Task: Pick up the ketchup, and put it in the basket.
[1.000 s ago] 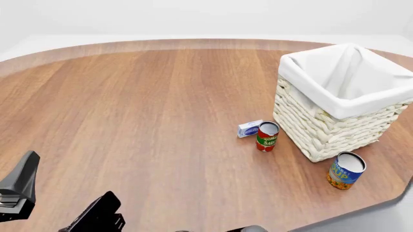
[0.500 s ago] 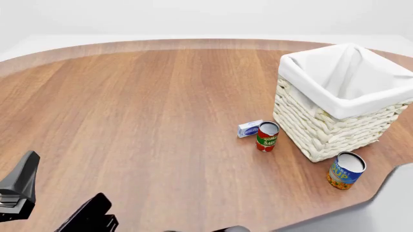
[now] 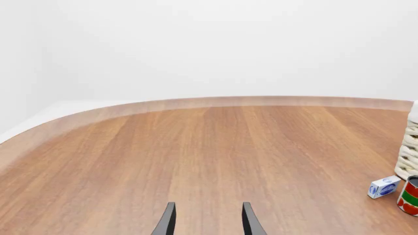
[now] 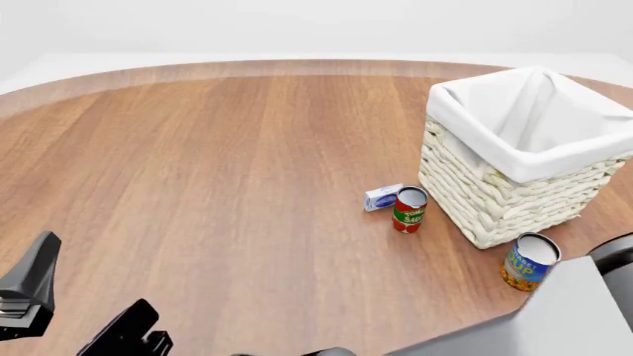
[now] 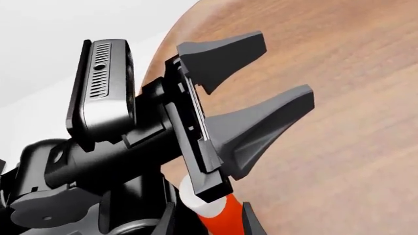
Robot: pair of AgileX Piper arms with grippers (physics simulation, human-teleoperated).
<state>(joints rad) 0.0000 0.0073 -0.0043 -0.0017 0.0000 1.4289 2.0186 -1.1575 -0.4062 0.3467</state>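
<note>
- Closing on the ketchup (image 5: pixel 217 221), the right hand (image 5: pixel 209 218) is seen only as two dark fingers at the edge of its own wrist view. The red bottle and its white cap are set between them, so the hand is judged to be clamped on the bottle, which is carried cap forward.
- The bottle is judged to be held clear of the worktop (image 4: pixel 227 163) so that it can be lifted over the high rim of the basket (image 4: pixel 514 193).
- The left hand (image 4: pixel 79 311) is kept low at the near left edge with its fingers apart and nothing between them. It is judged to be parked out of the way. It also fills much of the right wrist view (image 5: pixel 284 68).
- The basket is placed at the far right, with a tomato can (image 4: pixel 408 209) and a small blue-and-white box (image 4: pixel 382 197) just beside its left wall. A blue can (image 4: pixel 530 261) is set near its front corner.
- Most of the bottle is cut off, its label is not shown, and actual contact with the fingers cannot be confirmed.
- In the front view the ketchup is not seen at all. Only a pale grey bulk (image 4: pixel 568 319) is seen at the near right corner. It is taken to be the right arm, too close to be made out.
- The inside of the basket is mostly hidden by its liner.
</note>
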